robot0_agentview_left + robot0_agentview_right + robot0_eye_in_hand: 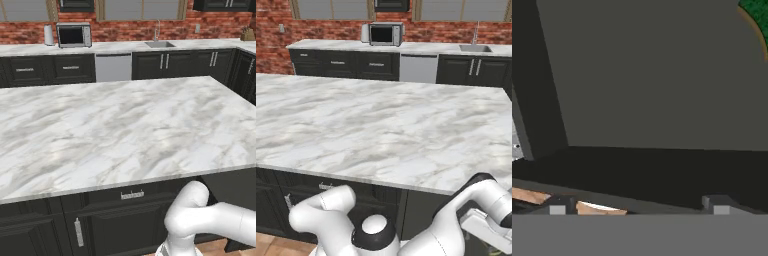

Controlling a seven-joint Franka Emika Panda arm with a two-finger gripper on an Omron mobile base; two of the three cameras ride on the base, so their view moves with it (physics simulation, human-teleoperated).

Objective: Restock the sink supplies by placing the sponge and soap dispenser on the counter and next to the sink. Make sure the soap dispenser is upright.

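The hand (639,206) is down low over an open dark drawer (652,75). Its two small dark fingertips (557,207) stand far apart, spread wide with nothing between them and nothing gripped. The drawer's bottom is a flat, matt charcoal panel with darker, shadowed sides. A strip of warm wood-toned flooring (532,196) shows past its lower edge. Up in the far corner of the hand view sits a scrap of mottled dark green with a thin yellowish rim (757,10). It may be the sponge's scouring face, but so little of it shows that I cannot tell for certain. It lies well away from the fingertips. The white arm (456,220), smooth and glossy with dark joints, bends down past the edge of the broad island (115,130). The island is a big slab of white-grey veined marble over black panelled drawers with small steel pulls. Across the room the long worktop (125,46) is the same marble, backed by rough red brick (125,30) and windows. Set into it is the sink (160,44) — a shallow rectangular steel basin with a thin arched faucet (158,30) behind it. Along that worktop stand a boxy steel microwave (73,35) and a plain white cylinder (48,35) just beside it. A pale dishwasher front (113,67) breaks the run of black cabinet doors below.
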